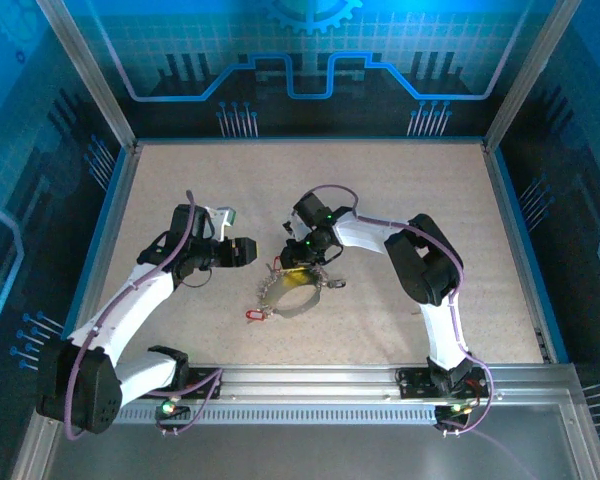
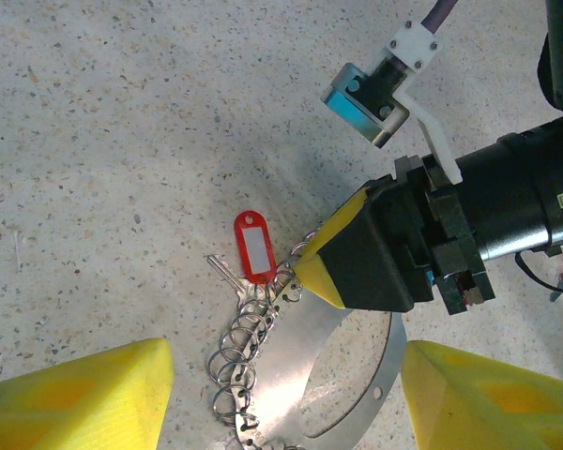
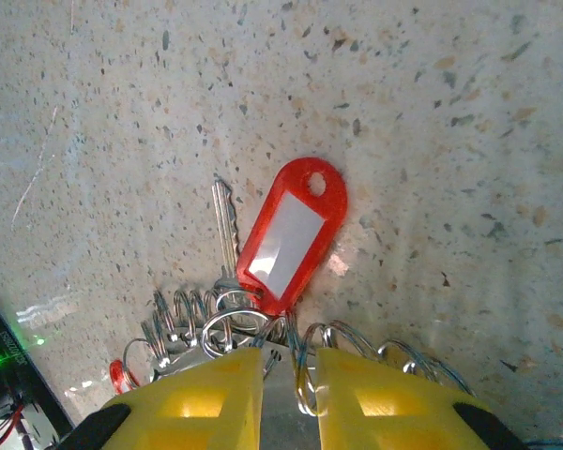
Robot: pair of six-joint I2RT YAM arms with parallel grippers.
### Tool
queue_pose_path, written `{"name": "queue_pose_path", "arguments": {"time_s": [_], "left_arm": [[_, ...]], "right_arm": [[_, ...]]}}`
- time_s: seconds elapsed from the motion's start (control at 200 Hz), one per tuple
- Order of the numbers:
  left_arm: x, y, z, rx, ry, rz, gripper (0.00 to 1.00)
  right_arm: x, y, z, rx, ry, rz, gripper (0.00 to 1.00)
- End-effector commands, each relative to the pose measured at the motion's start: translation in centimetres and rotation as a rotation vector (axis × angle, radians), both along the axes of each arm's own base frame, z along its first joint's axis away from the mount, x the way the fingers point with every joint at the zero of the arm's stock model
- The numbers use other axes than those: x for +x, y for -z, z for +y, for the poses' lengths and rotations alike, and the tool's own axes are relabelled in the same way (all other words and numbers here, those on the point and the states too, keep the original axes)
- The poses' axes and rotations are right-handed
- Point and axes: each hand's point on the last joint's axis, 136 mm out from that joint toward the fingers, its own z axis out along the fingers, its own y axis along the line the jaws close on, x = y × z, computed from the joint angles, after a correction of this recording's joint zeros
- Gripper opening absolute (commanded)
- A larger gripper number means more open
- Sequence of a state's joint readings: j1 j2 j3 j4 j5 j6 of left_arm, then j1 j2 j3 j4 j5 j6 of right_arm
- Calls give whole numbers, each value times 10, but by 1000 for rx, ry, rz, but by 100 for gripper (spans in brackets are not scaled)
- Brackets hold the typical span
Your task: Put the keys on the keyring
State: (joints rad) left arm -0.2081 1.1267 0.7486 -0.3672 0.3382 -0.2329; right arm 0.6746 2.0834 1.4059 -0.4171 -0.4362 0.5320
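From above, the keyring sits mid-frame on the tabletop, small and fuzzy. Up close, the right wrist view shows us a key and red tag above the right end effector, its fingers nearly together; we cannot tell if they pinch the keyring. The left end effector stands wide apart.

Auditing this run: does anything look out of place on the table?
Nothing spilled or damaged. The small split rings bunch unevenly along one side of the keyring, red tag and key splayed outward on the table.
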Motion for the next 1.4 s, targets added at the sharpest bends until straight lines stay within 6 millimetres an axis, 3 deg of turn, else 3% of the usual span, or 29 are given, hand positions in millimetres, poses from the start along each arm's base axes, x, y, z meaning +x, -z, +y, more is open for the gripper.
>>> {"name": "queue_pose_path", "arguments": {"time_s": [0.0, 0.57, 0.81, 1.01, 1.206, 1.396], "left_arm": [[-3, 1, -7, -14, 41, -7, 67], [-3, 1, -7, -14, 43, -6, 67], [-2, -3, -12, -37, 55, -19, 67], [-2, -24, -36, -174, 137, -117, 67], [-10, -22, -69, -141, 253, -250, 68], [-20, -15, -108, -38, 457, -444, 75]], "right_arm": [[0, -3, -1, 18, 5, 12, 22], [1, -3, -5, 10, 17, 4, 9], [0, -15, -10, 13, 57, -8, 6], [-2, -17, -33, -72, 189, 0, 0], [-8, -7, -76, -206, 468, 43, 0], [-18, 1, -105, -286, 649, 72, 0]]}}
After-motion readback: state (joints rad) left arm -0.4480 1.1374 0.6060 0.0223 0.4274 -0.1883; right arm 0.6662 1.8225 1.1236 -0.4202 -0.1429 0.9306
